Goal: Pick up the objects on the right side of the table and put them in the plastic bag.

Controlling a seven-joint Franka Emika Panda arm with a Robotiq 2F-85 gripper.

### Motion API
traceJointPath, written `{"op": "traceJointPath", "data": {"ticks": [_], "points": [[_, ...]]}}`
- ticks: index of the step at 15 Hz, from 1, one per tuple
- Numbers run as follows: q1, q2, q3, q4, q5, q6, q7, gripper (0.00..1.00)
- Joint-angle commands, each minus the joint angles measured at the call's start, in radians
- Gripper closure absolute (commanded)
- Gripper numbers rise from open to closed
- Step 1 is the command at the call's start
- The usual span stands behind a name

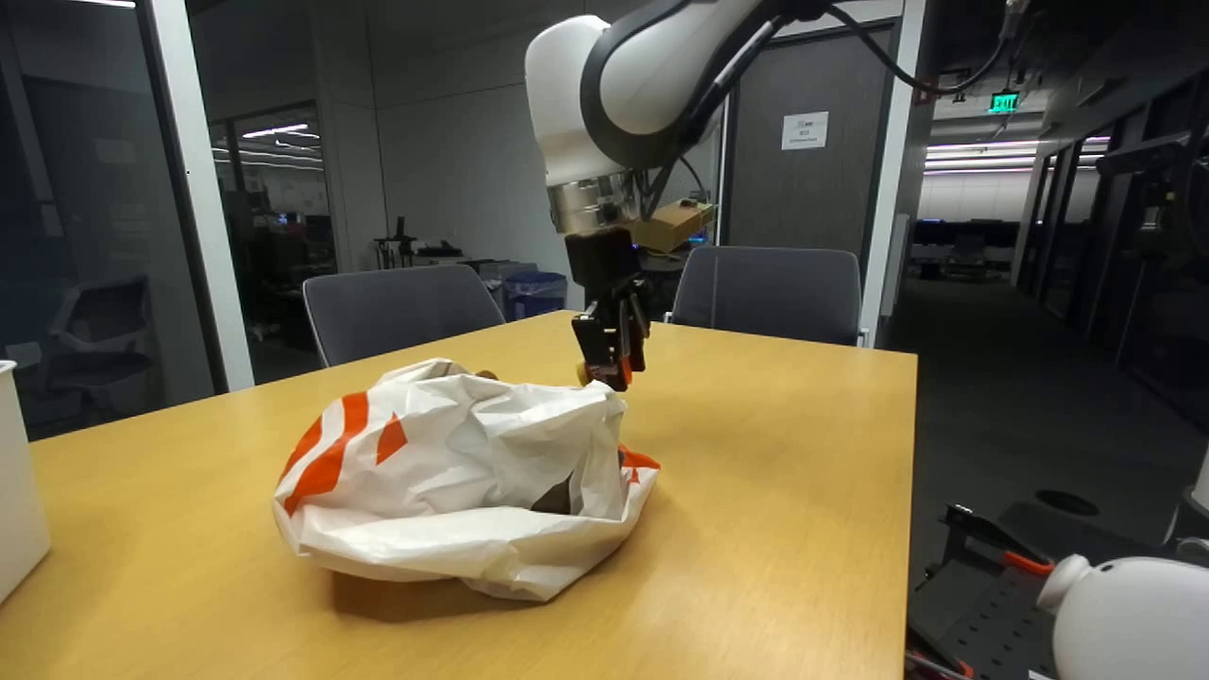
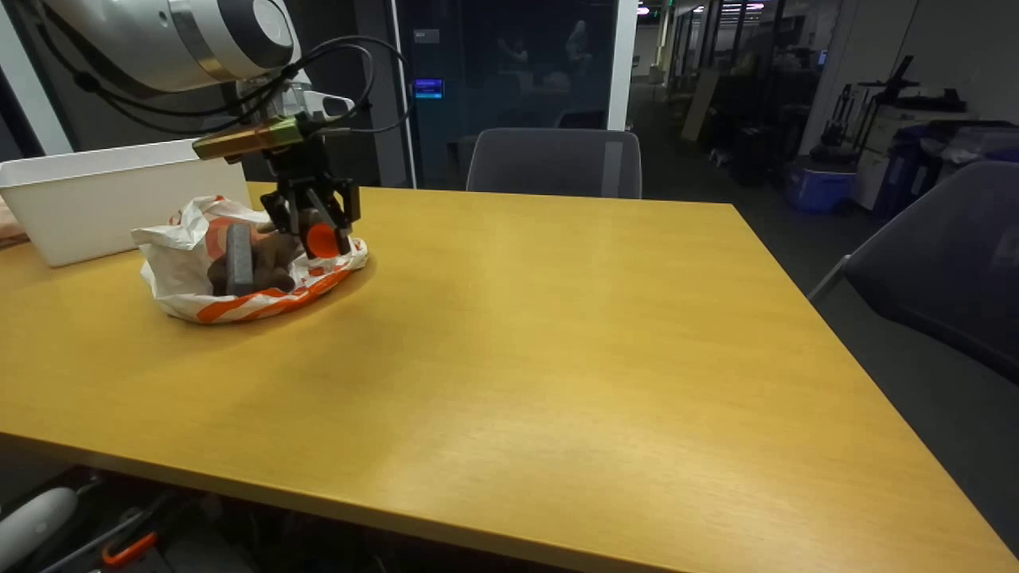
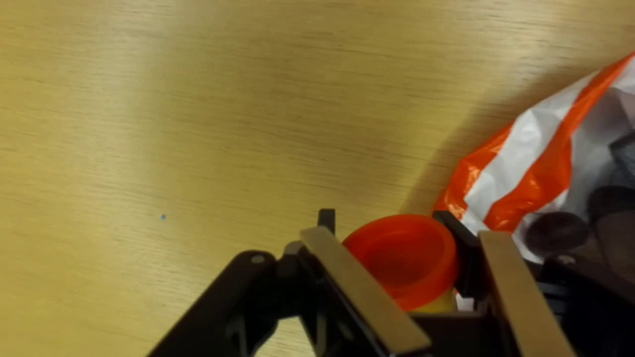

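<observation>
My gripper point(image 3: 389, 238) is shut on a small tub point(image 3: 397, 258) with an orange-red lid and a yellow body. The lid also shows between the fingers in an exterior view point(image 2: 322, 240). Wrinkled, white with orange-red stripes, the plastic bag point(image 2: 175, 270) lies on the table point(image 2: 557, 342) with its mouth open. Inside it are a grey block point(image 2: 240, 259) and dark brown objects point(image 2: 275, 251). The wrist view puts the bag point(image 3: 526, 163) just right of the held tub. The tub hangs near the bag's rim; whether they touch, I cannot tell.
A white bin point(image 2: 119, 207) stands on the table beside the bag. Grey chairs point(image 1: 770, 293) are drawn up at the table's edges. Cables loop from the arm point(image 2: 231, 40) above the bag.
</observation>
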Motion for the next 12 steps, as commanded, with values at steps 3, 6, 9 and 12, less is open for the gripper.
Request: {"op": "traceJointPath", "data": {"ticks": [3, 6, 9, 12], "points": [[-0.031, -0.044, 0.017, 0.040, 0.257, -0.055, -0.292, 0.73], [-0.054, -0.038, 0.012, 0.037, 0.394, -0.050, -0.468, 0.73], [-0.066, -0.013, 0.014, 0.033, 0.465, -0.060, -0.562, 0.73], [-0.056, 0.004, 0.025, 0.004, 0.467, -0.048, -0.587, 0.73]]}}
